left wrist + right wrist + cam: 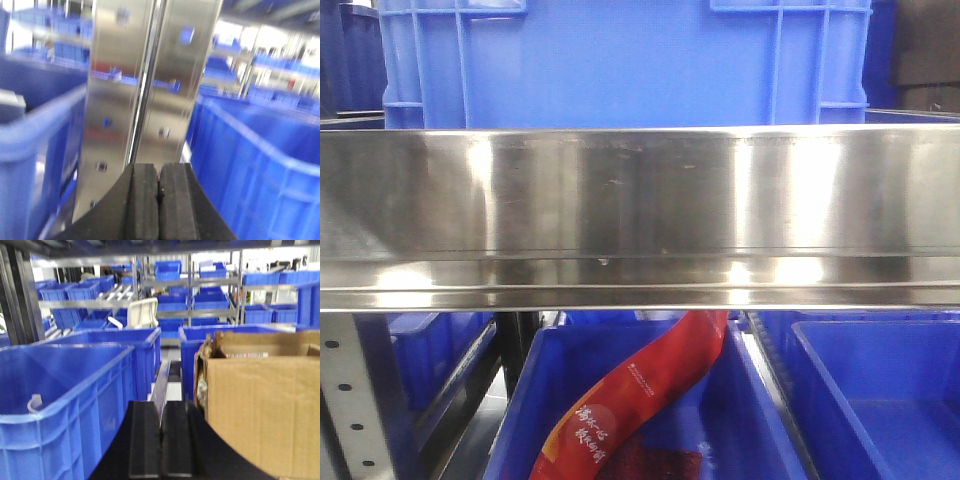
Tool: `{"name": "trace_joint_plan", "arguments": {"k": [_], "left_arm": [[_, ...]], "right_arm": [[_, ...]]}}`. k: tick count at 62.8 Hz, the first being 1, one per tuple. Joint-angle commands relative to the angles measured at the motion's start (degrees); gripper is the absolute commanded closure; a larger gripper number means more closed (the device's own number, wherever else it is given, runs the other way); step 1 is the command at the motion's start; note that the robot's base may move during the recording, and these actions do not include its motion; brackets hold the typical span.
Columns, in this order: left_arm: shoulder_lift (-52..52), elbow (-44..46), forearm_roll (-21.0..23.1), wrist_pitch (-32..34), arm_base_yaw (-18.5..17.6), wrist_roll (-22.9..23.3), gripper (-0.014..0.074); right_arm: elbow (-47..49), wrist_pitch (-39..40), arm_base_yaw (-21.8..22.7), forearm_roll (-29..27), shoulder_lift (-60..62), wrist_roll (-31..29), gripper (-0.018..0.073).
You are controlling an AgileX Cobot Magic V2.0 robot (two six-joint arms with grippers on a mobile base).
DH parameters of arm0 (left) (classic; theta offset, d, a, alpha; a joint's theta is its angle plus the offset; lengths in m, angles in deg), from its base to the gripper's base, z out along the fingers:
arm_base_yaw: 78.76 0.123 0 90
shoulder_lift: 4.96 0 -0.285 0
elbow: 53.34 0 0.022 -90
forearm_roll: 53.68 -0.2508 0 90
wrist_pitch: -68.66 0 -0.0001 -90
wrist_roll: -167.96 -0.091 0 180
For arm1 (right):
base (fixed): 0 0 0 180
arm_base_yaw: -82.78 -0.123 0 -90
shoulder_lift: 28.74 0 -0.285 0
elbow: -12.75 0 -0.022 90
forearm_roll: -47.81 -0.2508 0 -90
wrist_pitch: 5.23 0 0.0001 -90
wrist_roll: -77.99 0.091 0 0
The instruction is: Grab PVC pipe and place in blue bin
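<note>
Resting, possibly, curved white PVC pipe (34, 403) in smooth blue bin (75, 405)

Front view: steel shelf rail (640, 215) blocks most of scene; red packet (640, 395) partly hidden behind it, lower end cut off by frame edge.
Left wrist view: blurred throughout; background bins indistinct.
Right wrist view: small white curved piece (34, 403) at bin rim (65, 400), too small to be identified; cardboard box (262, 405) cut off at right edge.
</note>
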Motion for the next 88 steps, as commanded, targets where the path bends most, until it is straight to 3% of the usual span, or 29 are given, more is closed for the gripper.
{"name": "trace_joint_plan", "arguments": {"k": [1,5,13,17,88], "left_arm": [[1.94,0.11,-0.49,1.28,0.26,0.14,0.0707],[2.51,0.11,-1.69,1.28,0.26,0.14,0.0707],[2.83,0.11,-10.47,1.12,0.26,0.14,0.0707],[2.83,0.11,-12.49,1.11,0.26,0.14,0.0707],[2.83,0.11,-12.52,1.00,0.26,0.14,0.0707]], "right_arm": [[-0.20,1.25,0.33,0.43,1.47,-0.32,0.0724],[-0.20,1.25,0.33,0.43,2.09,-0.32,0.0724],[-0.20,1.04,0.33,0.43,2.23,-0.32,0.0724],[-0.20,1.05,0.33,0.99,2.23,-0.32,0.0724],[-0.20,1.05,0.33,1.55,2.23,-0.32,0.0724]]}}
